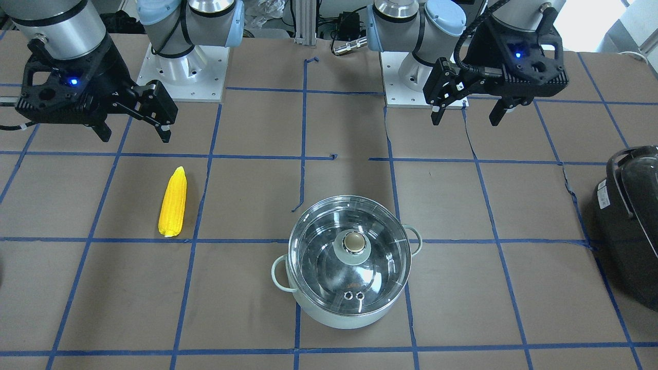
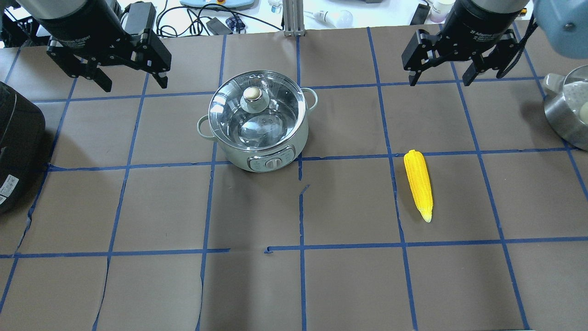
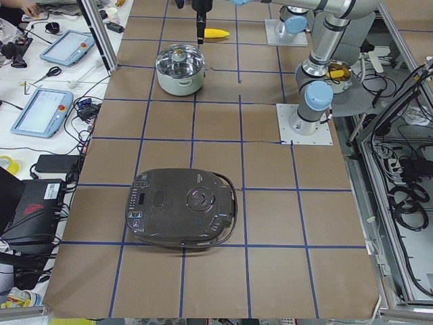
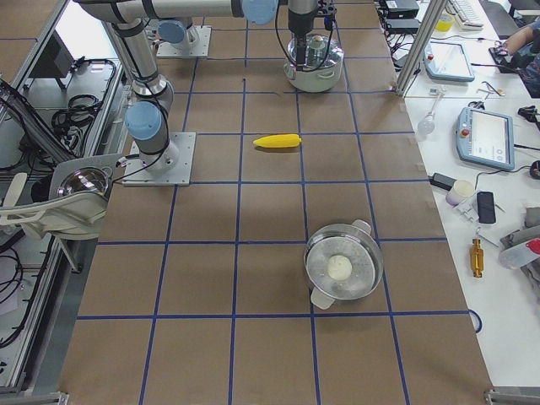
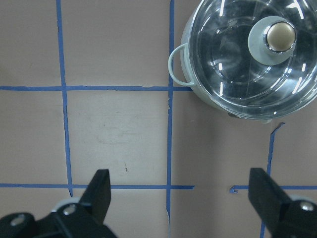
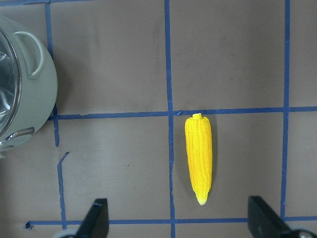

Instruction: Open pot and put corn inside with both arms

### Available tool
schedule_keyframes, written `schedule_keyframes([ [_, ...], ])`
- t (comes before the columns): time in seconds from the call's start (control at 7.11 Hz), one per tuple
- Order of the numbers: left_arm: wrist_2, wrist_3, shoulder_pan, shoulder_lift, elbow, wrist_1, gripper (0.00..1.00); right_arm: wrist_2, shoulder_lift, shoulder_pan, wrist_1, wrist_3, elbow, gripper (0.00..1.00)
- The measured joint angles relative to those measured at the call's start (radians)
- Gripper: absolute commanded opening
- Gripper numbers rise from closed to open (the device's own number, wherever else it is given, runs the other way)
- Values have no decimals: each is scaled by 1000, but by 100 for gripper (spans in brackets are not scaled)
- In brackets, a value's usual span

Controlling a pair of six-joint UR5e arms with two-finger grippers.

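Overhead exterior first: looks like square one, no lid lifted and no corn picked up. Got the left claw (image 2: 135, 86) hanging wide open and empty, up high and off to the side of the pot (image 2: 234, 154), and the right claw (image 2: 438, 82) just as open, just as empty, up near the corn (image 2: 418, 183). Pot out on the table (image 2: 349, 285) with the glass lid (image 2: 275, 115) sitting on it; corn lying flat, well apart from the pot, over on the right arm's side. Best guess for the next move: swing the left claw over the knob (image 2: 252, 94), drop, pinch and lift straight up (small round target, so needs decent centring), then send the right one down across the corn's middle. Worth a look at the wrist cams for stuff missing from overhead: from the left wrist, knob way off in the top right corner rather than between the fingers (image 5: 99, 191), so plenty of lining up to do; from the right wrist, corn roughly between the fingers, lying lengthwise with its tip toward them. Also, right-side view for the whole of a second steel pot (image 4: 364, 253) with something pale inside, clipped at the edge in overhead.
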State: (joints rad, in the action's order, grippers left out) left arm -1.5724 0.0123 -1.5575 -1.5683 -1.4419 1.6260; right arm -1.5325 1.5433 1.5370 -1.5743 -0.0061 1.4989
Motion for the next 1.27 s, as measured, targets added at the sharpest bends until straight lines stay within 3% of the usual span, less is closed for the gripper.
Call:
schedule_keyframes([
  [1.27,6,4,-1,-17,1,-6,100,5,-1,0,-1,-1,0,100],
])
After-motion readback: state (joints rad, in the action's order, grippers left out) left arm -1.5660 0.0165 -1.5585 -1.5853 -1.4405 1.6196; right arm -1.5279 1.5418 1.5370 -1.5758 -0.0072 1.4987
